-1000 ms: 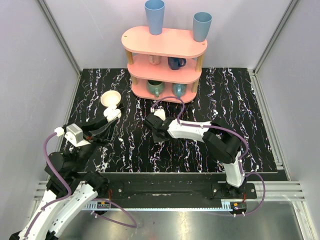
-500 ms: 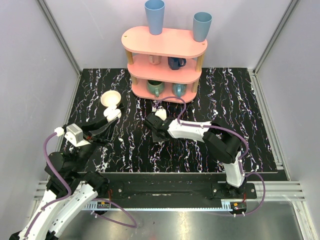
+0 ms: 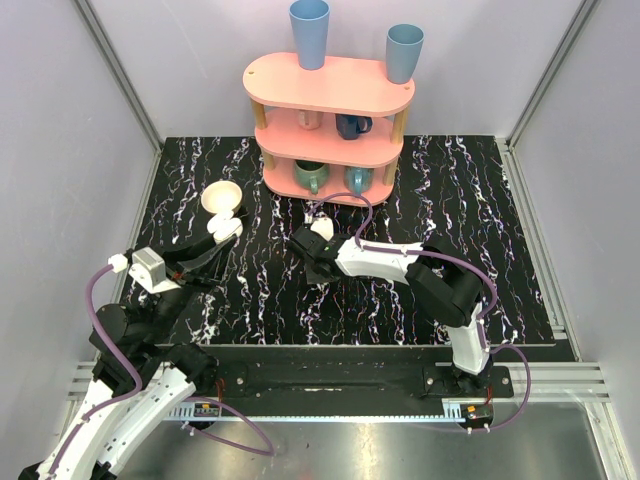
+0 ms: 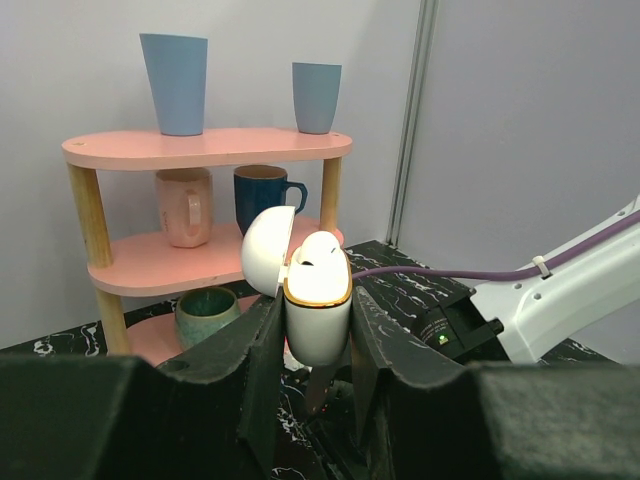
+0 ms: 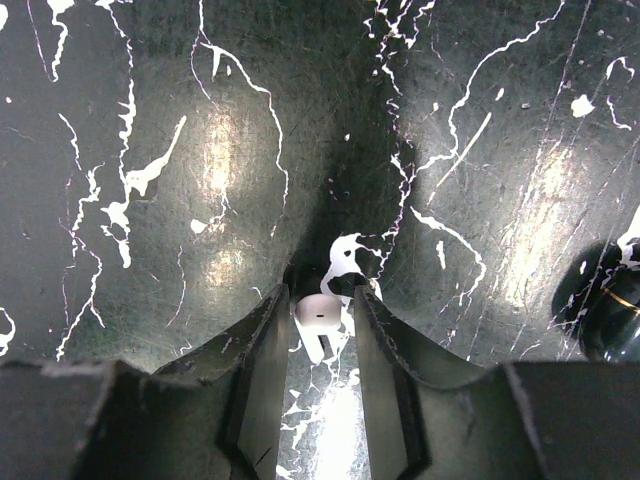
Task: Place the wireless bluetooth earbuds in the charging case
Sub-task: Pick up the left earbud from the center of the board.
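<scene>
My left gripper [image 4: 315,303] is shut on the white charging case [image 4: 318,325] and holds it upright above the table. Its lid [image 4: 268,250] is hinged open to the left, and one white earbud [image 4: 320,250] sits in it. In the top view this gripper [image 3: 226,229] is at the left, near the cream bowl. My right gripper [image 5: 320,298] points down at the black marble table, its fingers close on either side of a second white earbud [image 5: 318,311] lying there, with a small gap showing. In the top view the right gripper [image 3: 311,264] is at mid table.
A round cream bowl [image 3: 221,196] stands just behind the left gripper. A pink three-tier shelf [image 3: 330,85] with mugs and two blue cups stands at the back centre. It also shows in the left wrist view [image 4: 200,148]. Grey walls close in both sides.
The right wrist has shifted very slightly. The left gripper and the case have not visibly moved.
</scene>
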